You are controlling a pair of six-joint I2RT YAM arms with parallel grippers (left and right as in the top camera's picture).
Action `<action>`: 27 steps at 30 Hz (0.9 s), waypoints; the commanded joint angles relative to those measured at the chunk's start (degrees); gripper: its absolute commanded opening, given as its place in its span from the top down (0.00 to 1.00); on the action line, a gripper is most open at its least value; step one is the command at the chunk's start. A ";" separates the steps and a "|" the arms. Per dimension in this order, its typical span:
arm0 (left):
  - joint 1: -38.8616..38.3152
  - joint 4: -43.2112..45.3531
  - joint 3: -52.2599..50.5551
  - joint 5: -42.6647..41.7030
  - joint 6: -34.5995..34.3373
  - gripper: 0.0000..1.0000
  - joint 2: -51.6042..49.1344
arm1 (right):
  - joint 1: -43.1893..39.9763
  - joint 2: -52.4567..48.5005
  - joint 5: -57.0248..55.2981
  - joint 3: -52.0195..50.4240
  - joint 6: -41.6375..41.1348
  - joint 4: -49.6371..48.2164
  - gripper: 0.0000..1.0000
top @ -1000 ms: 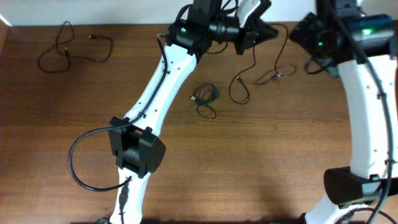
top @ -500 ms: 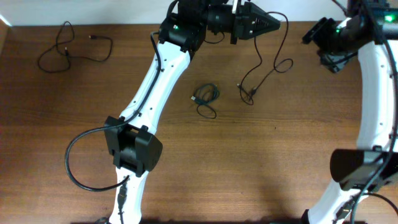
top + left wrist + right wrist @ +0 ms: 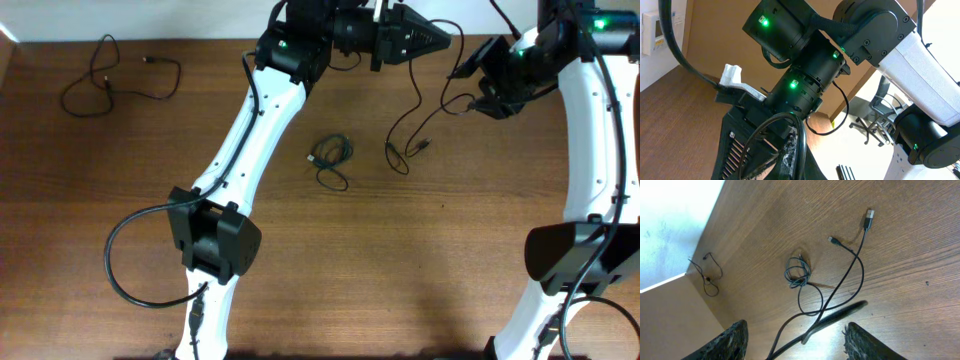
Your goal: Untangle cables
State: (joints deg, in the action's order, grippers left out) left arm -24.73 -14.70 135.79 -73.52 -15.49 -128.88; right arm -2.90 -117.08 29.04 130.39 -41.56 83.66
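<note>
Right hand [image 3: 796,330] spread wide, black cable [image 3: 858,256] passing between its fingers.

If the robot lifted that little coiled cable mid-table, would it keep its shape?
Probably not: the coiled cable is thin and loosely looped, so it would likely sag and unwind. It looks light, so a push would probably slide it across the smooth table.

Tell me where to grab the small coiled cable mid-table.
Probably the bunched coil of the small coiled cable, coming straight down from above: it lies flat on the table, and the tight bundle offers more to close on than the single loose loop beside it.
</note>
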 commanded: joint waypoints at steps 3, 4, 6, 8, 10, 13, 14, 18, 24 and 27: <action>-0.28 0.55 1.31 -0.26 -1.84 1.00 2.38 | 4.13 -1.38 -7.28 0.28 -3.93 -1.03 0.46; -0.28 0.52 1.31 -0.26 -1.84 1.00 2.38 | 4.68 -1.38 -7.23 0.28 -3.98 -1.81 0.46; -0.28 0.55 1.31 -0.70 -1.86 1.00 2.38 | 5.09 -1.40 -7.37 0.28 -3.98 -2.40 0.47; -0.28 0.55 1.31 -0.68 -1.86 1.00 2.38 | 5.27 -1.40 -8.55 0.28 -4.00 -1.97 0.50; -0.28 0.57 1.31 -0.68 -1.86 1.00 2.38 | 5.79 -1.40 -8.57 -0.44 -4.37 -2.03 0.51; -0.28 0.55 1.31 -0.68 -1.84 1.00 2.38 | 7.02 -1.40 -11.61 -2.75 -4.37 -2.49 0.50; -0.28 0.55 1.31 -0.68 -1.86 1.00 2.38 | 7.13 -1.40 -12.07 -3.41 -4.37 -2.78 0.55; -0.28 0.55 1.31 -0.68 -1.84 1.00 2.38 | 7.02 -1.40 -11.98 -4.50 -4.35 -3.76 0.85; 1.33 -5.27 1.29 9.05 -1.57 1.00 2.36 | 3.78 0.15 -11.45 -3.30 -3.67 -1.46 0.96; 2.29 -14.43 1.18 23.87 -1.31 1.00 2.36 | 1.29 4.42 -10.64 -0.92 0.76 -0.33 0.96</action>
State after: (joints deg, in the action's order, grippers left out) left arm -23.42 -26.00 136.09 -61.73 -17.15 -128.73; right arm -0.03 -117.86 17.85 126.58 -44.53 82.76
